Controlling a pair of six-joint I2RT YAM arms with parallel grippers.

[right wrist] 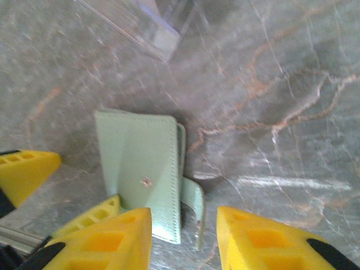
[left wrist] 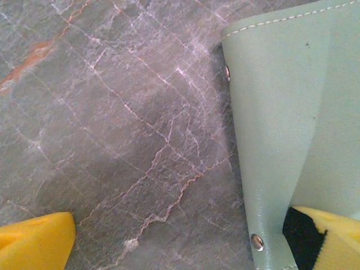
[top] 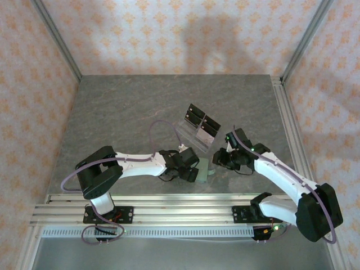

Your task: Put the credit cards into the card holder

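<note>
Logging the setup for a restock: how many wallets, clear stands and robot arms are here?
Green wallet: 1
Clear stand: 1
Robot arms: 2, left and right
Total: 4

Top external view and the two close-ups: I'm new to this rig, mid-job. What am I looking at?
From above you see two robot arms, left arm and right arm, bolted to the table. Each close-up comes from a camera on one wrist; the yellow blocks are that gripper's fingers. The left gripper and right gripper are both open, holding nothing, close beside the green card holder on the table. The credit cards stand in the clear acrylic stand behind it.
</note>
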